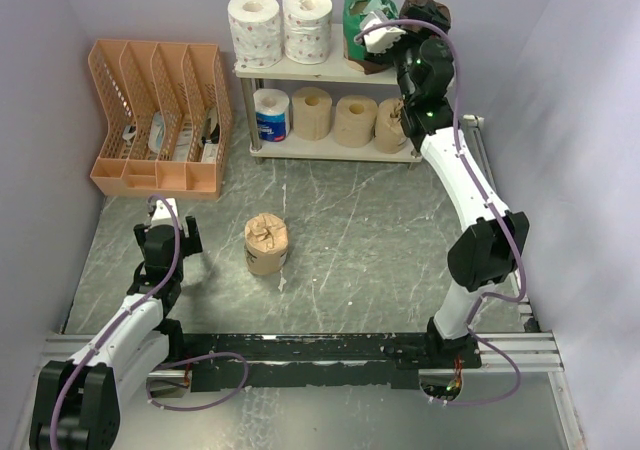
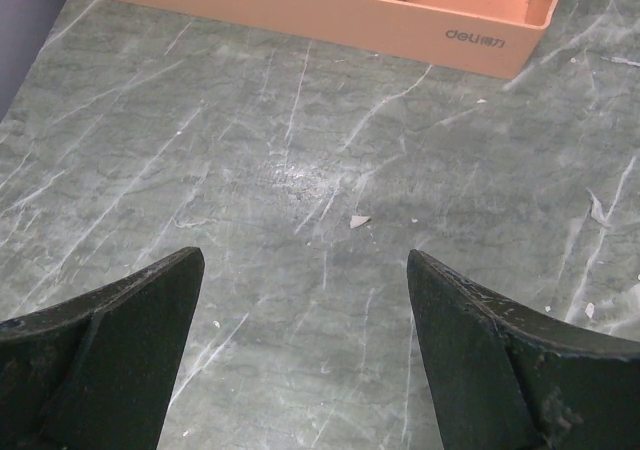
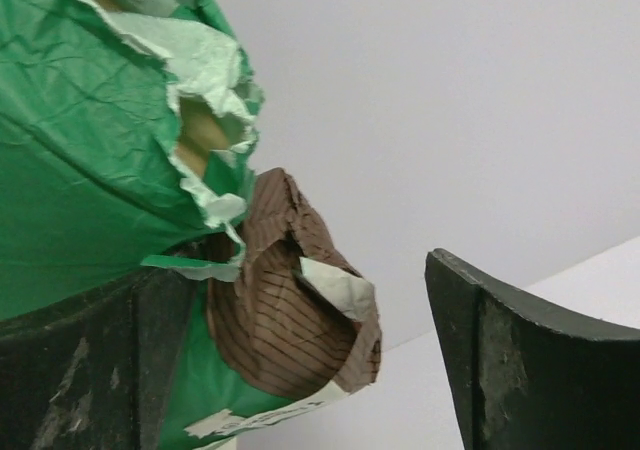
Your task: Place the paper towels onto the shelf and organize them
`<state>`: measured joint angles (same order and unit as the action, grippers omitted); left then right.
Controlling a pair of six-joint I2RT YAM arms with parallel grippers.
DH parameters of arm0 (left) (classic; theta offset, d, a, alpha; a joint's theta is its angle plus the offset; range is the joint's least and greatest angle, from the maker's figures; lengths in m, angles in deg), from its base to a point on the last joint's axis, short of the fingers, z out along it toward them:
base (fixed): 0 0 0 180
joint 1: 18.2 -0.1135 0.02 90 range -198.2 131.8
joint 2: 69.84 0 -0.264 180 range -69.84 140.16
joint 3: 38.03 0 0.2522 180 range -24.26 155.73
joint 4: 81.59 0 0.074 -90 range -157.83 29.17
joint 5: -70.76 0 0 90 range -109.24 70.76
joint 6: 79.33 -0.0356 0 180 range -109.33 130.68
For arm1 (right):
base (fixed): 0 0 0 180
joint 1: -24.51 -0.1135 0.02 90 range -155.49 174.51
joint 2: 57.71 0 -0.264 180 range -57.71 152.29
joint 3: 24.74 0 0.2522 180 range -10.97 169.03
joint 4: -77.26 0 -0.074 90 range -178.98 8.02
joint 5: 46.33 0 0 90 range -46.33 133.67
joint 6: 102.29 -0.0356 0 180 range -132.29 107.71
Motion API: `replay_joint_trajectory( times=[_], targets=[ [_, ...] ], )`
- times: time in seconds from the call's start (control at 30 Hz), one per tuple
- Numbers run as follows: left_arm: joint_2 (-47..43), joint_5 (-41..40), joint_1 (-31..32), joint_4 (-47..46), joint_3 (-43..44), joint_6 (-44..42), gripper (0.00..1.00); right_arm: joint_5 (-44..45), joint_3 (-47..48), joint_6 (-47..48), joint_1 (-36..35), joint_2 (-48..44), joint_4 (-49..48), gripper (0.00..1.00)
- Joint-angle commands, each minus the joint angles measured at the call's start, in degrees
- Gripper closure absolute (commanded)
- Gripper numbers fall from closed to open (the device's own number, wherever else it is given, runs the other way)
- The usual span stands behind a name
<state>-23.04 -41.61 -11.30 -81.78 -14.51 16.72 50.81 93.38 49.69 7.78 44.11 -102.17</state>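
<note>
At the back of the table [image 1: 360,220], just right of the orange organizer [image 1: 160,120]: the shelf [image 1: 290,70]. On its top board, two white patterned rolls [image 1: 254,22] side by side at the left and a green roll [image 1: 358,15] and a brown-topped one at the right end. On the lower board, in a row from the left: a blue-and-white roll [image 1: 271,116], two tan rolls [image 1: 311,112], then a brown-wrapped roll [image 1: 390,125] partly hidden behind the right arm [image 1: 470,190]. Alone near the middle of the table, upright and well apart from the shelf: one brown-paper roll [image 1: 266,244]. Right gripper [image 1: 385,32] up at the top board's right end, released, with jaws spread wide. In its wrist view, the green roll's torn wrapper and brown striped band [image 3: 280,310] close beside one finger [image 3: 90,360], with a clear gap to the other; contact impossible to tell. Left gripper [image 1: 165,220] low over bare table near the organizer's front, likewise released, with jaws wide apart and nothing between them.
</note>
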Motion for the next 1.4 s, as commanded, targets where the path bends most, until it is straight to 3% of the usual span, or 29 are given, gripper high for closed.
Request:
replay_joint_trajectory(
  times=[0.0, 0.17, 0.33, 0.43, 0.53, 0.63, 0.73, 0.97, 1.37],
  targets=[
    [-0.6, -0.39, 0.13, -2.3, -0.88, 0.44, 0.06, 1.7, 0.07, -2.13, -0.16, -1.97, -5.96, 0.01],
    [-0.67, -0.32, 0.05, -2.3, -0.88, 0.47, 0.06, 3.57, -0.96, -12.8, 0.28, -5.63, -17.04, 0.0],
    [-0.66, -0.15, -0.13, -2.29, -0.93, 0.57, 0.06, -0.42, -6.32, -39.9, 6.33, -14.83, -19.61, 0.0],
    [-0.82, 0.17, -0.22, -2.39, -1.05, 0.38, 0.06, -2.27, -8.64, -49.44, 9.38, -17.51, -17.89, 0.0],
    [-0.91, 0.15, -0.22, -2.39, -1.06, 0.37, 0.06, 6.35, -10.96, -53.16, 10.14, -17.9, -18.0, 0.0],
    [-1.01, 0.05, -0.22, -2.44, -1.19, 0.45, 0.06, 16.34, -13.58, -63.75, 14.27, -17.47, -17.81, 0.0],
    [-1.1, 0.43, -0.22, -2.73, -1.45, 0.22, 0.06, 21.16, -10.9, -74.47, 19.09, -14.23, -9.85, 0.01],
    [-0.93, 0.32, -0.22, -2.66, -1.41, 0.28, 0.06, 21.93, 1.05, -70.81, 20.69, -1.17, -0.28, 0.0],
    [-0.22, 0.61, -0.35, -2.66, -1.14, 0.31, 0.06, 6.33, -0.24, -62.99, 20.92, 4.63, -8.78, 0.0]
  ],
)
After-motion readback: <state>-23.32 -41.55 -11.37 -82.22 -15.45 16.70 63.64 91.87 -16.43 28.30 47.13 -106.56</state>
